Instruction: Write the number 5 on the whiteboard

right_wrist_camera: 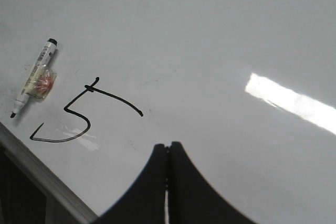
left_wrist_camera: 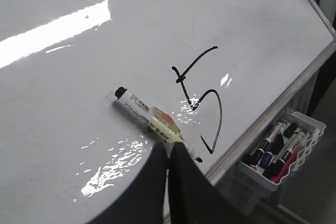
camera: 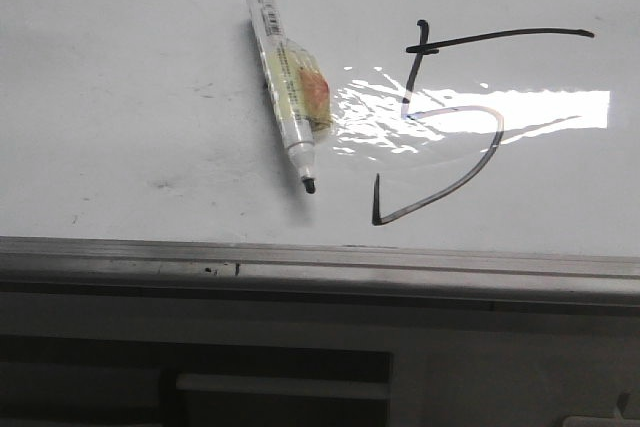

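A black hand-drawn number 5 (camera: 455, 122) stands on the glossy whiteboard (camera: 120, 97), right of centre in the front view; it also shows as the number 5 (left_wrist_camera: 202, 100) and the number 5 (right_wrist_camera: 79, 116). A white marker (camera: 285, 87) with a black tip lies loose on the board to the left of the 5, uncapped. My left gripper (left_wrist_camera: 168, 146) is shut and empty, held well back from the marker (left_wrist_camera: 149, 120). My right gripper (right_wrist_camera: 168, 146) is shut and empty over bare board, apart from the 5. Neither gripper shows in the front view.
A grey metal edge strip (camera: 320, 262) runs along the board's near side. A white tray (left_wrist_camera: 281, 153) with several markers hangs below that edge. Bright glare (camera: 520, 109) lies across the 5.
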`<state>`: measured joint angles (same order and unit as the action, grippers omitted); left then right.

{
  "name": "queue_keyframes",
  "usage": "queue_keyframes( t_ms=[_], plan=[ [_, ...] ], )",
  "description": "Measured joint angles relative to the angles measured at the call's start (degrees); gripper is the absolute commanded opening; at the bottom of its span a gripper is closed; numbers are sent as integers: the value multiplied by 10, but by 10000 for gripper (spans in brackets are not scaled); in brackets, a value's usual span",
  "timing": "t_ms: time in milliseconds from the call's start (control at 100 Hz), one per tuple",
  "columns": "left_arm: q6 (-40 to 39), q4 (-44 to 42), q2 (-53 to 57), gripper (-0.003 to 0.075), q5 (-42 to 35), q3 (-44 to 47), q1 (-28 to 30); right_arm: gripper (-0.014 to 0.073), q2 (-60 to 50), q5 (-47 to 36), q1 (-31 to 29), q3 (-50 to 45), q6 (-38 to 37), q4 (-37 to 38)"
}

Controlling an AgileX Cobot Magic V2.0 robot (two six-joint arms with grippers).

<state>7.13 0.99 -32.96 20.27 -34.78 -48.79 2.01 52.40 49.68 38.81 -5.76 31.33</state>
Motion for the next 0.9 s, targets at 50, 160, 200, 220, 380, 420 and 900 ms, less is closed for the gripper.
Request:
queue_keyframes(
  t_ms=[50,160,200,220,380,420,900],
  plan=[
    [0,-4,0,-20,-1,2,0,-63,0,0,0,0,0,0],
    [0,-60,8,-20,0,8,0,-63,0,0,0,0,0,0],
    [0,-76,15,-20,0,9,0,-63,0,0,0,0,0,0],
    [0,-81,21,-20,0,9,0,-63,0,0,0,0,0,0],
    [9,-97,95,-20,-15,40,10,-63,0,0,0,0,0,0],
    [12,-96,120,-20,-19,56,22,-63,0,0,0,0,0,0],
    [16,-43,298,-20,-87,338,266,-63,0,0,0,-1,-1,0]
  ],
)
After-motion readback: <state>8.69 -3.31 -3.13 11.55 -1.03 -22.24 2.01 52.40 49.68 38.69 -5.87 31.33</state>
